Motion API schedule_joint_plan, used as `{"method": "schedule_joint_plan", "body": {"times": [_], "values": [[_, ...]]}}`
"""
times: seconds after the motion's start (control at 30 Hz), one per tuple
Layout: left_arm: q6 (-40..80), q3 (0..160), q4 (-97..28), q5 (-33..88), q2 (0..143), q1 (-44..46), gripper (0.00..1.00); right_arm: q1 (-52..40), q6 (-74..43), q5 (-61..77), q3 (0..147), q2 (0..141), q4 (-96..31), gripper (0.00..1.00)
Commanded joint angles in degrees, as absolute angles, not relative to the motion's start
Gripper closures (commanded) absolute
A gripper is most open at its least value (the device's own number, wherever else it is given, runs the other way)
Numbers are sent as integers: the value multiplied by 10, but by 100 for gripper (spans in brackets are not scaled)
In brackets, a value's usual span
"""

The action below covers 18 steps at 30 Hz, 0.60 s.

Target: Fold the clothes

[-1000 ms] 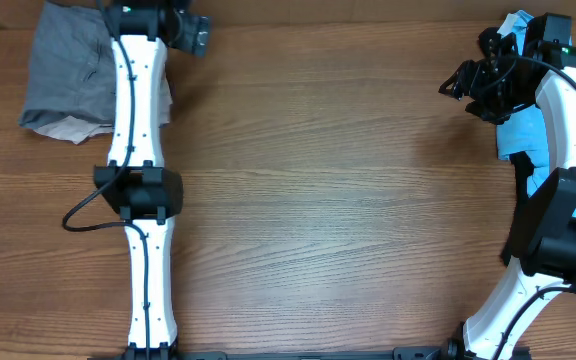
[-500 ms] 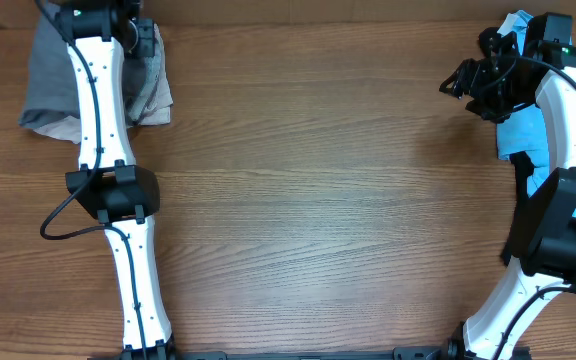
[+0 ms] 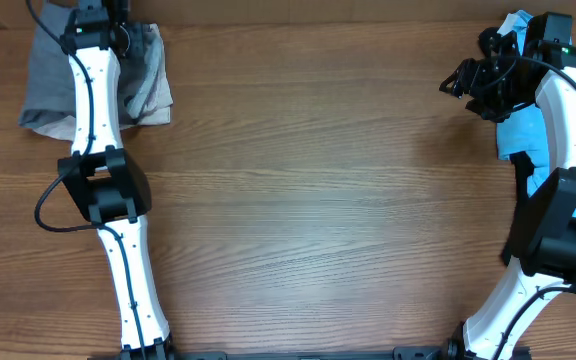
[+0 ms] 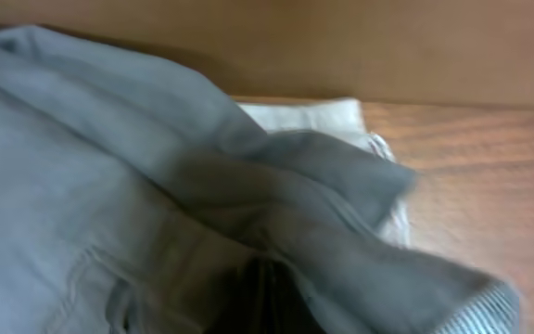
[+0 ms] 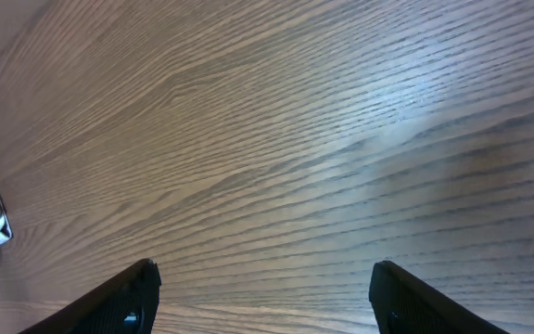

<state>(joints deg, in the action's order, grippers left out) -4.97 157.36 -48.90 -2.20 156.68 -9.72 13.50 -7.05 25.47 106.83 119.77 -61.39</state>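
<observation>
At the table's (image 3: pixel 308 200) far left corner the shorts (image 3: pixel 46 80) lie in a rumpled heap, grey side up. Pale lining (image 3: pixel 56 127) peeks out along the near edge. The left gripper (image 3: pixel 108 18) sits over the heap's far side. In its wrist view a ridge of grey cloth runs down into the dark gap at the bottom, so the jaws look closed on 1 fold of the shorts. The ribbed waistband (image 4: pixel 480 311) shows just to the right of that pinch.

The step in hand appears to be pinching a fold of the shorts where they lie in the corner. Drawing them out well would likely mean lifting only enough to free the cloth, then dragging slowly toward the centre so the trailing part smooths itself instead of bunching. A pinch near the waistband would give a straighter edge to fold along than a loose mid-panel fold. If more than 1 layer is caught, the garment may come out twisted.

The centre of the table is bare wood. At the far right the right gripper (image 5: pixel 265 283) hovers above the boards with its jaws wide apart and nothing between them. A blue garment (image 3: pixel 520 132) lies under that arm, near the table edge, waiting its turn.
</observation>
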Motion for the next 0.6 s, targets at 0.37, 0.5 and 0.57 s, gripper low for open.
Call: {"method": "schedule_joint_plan", "body": {"times": [0.37,0.5,0.57], "values": [[-30,1798,-708,-29,1510,-95,50,135,-22,175,1177,1131,-662,1],[-21,1800,-768,9,1455,-92,14,132,-14,176,1216,1087,-694,0],[-21,1800,-795,45,1427,-92,3,123,-10,176,1222,1061,-708,0]]}}
